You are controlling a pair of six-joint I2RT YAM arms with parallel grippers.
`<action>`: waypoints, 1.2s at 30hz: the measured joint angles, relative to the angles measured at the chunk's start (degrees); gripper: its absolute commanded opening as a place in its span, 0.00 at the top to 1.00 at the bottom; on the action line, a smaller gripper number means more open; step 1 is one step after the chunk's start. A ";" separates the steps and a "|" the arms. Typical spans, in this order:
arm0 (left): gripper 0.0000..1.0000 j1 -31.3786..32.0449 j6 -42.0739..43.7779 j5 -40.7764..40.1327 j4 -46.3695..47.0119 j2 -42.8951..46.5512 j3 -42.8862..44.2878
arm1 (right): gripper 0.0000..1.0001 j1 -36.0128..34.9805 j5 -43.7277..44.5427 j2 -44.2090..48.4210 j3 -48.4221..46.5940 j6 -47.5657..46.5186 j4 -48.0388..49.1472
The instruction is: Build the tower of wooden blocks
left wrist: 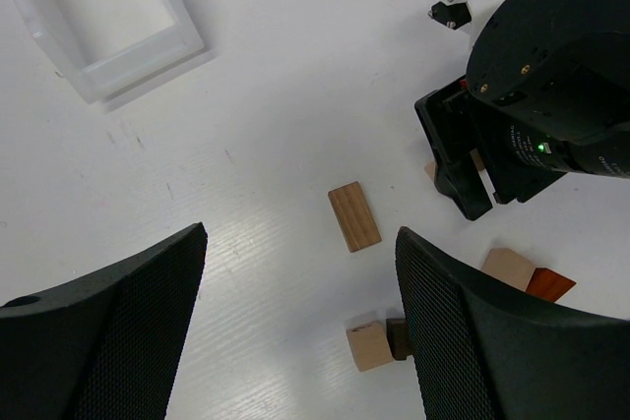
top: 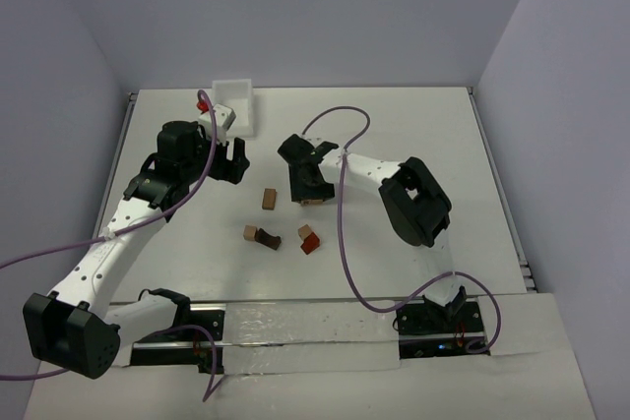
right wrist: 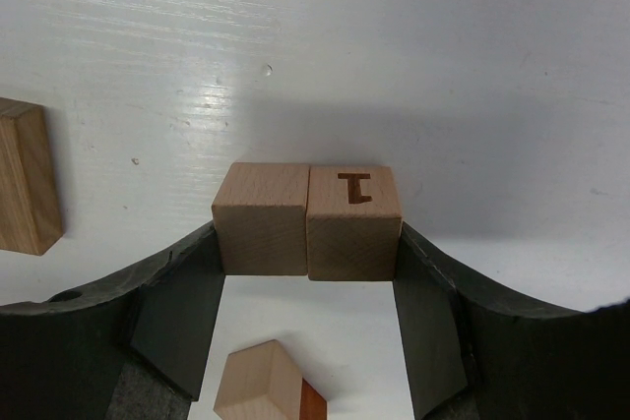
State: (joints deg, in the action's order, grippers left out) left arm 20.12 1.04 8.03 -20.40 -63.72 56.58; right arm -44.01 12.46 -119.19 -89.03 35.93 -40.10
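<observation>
No tower stands yet: small wooden blocks (top: 258,235) lie loose near the middle of the counter (top: 423,125). The right fingers (right wrist: 177,317) pinch two tan cubes (right wrist: 307,220) side by side. The left fingers (left wrist: 118,322) hang spread and empty above a flat block (left wrist: 353,215). The blocks look light, rigid and smooth, so they are best gripped squarely on opposite flat faces, since a clamped pair could slip apart.

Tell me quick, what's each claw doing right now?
Left gripper: open, empty.
Right gripper: shut on two tan blocks, side by side.
</observation>
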 measured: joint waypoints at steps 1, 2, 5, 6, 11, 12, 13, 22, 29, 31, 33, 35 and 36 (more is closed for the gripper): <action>0.16 0.01 0.00 -0.08 0.00 0.00 0.00 | 0.55 0.02 -0.04 0.00 0.00 0.08 -0.07; 0.16 0.02 0.00 -0.14 0.00 -0.02 0.00 | 0.54 0.04 -0.08 0.00 0.00 0.17 -0.12; 0.15 0.00 0.00 -0.17 -0.02 -0.09 0.00 | 0.47 0.05 -0.10 -0.05 0.00 0.27 -0.13; 0.15 0.02 0.00 -0.17 -0.02 -0.11 0.00 | 0.45 0.05 -0.10 -0.09 -0.02 0.25 -0.13; 0.15 0.01 0.00 -0.22 -0.04 -0.11 0.00 | 0.17 0.09 -0.31 -0.11 -0.03 0.28 -0.12; 0.15 0.00 0.00 -0.24 -0.03 -0.11 0.00 | 0.15 0.12 -0.47 -0.17 -0.03 0.28 -0.12; 0.15 0.01 0.00 -0.26 -0.02 -0.12 0.00 | 0.13 0.13 -0.66 -0.33 -0.03 0.29 -0.14; 0.12 0.02 0.00 -0.28 -0.08 -0.21 0.02 | 0.00 0.16 -1.56 -1.21 -0.13 0.46 -0.24; 0.01 -1.36 -1.82 0.75 -0.85 -0.65 0.46 | 0.00 -0.22 -3.43 0.33 0.49 0.05 0.03; 0.01 -2.91 -3.08 1.74 -1.28 -1.40 1.35 | 0.00 -0.42 -3.50 2.51 1.14 -0.36 -0.09; 0.01 -4.49 -4.19 2.70 -1.65 -1.99 2.44 | 0.00 -0.73 -2.89 5.43 1.33 -1.04 -0.33; 0.01 -5.69 -5.07 3.37 -1.81 -2.26 3.47 | 0.00 -1.04 -1.61 8.48 1.27 -1.73 -0.43; 0.01 -6.04 -5.42 3.63 -1.89 -2.32 3.91 | 0.00 -1.13 -0.68 9.90 1.16 -2.17 -0.76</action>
State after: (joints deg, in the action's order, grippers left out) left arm 14.08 -4.38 11.66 -22.29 -66.05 60.49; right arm -45.15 11.78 -109.29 -87.87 33.76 -40.86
